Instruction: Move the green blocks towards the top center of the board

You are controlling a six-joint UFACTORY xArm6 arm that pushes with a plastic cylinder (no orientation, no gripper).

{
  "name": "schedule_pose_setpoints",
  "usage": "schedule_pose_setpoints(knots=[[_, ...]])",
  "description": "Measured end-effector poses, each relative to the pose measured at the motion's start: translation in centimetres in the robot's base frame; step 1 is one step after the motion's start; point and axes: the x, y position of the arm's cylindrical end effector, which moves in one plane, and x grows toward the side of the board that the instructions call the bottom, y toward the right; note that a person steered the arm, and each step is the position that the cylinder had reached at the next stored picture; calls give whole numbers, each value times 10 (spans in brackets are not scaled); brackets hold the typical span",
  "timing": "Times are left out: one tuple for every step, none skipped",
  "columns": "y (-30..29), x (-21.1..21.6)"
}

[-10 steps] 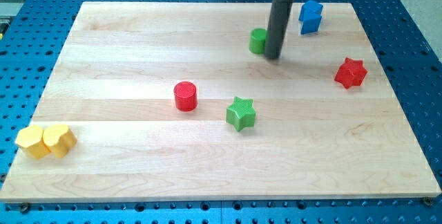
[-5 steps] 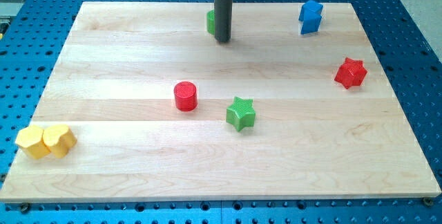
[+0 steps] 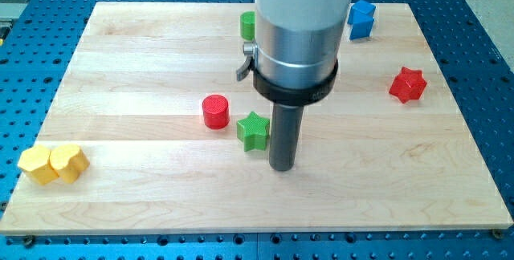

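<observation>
My tip (image 3: pixel 281 167), a bare rod gripping nothing, touches green star (image 3: pixel 254 130) lower centre. Risk: off-centre push slides it into red cylinder (image 3: pixel 215 111).

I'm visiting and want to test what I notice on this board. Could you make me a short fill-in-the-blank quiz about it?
1. My tip sits just to the view's right of the green ____-shaped block.
2. The red cylinder lies to the view's ____ of that block.
3. Two ____ blocks touch at the board's lower left.

Answers: star; left; yellow
</observation>
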Motion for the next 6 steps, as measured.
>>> schedule_pose_setpoints(knots=[[-28,-35],[-6,-92],[0,-91],[0,-52],[-12,-96],[-9,-155]])
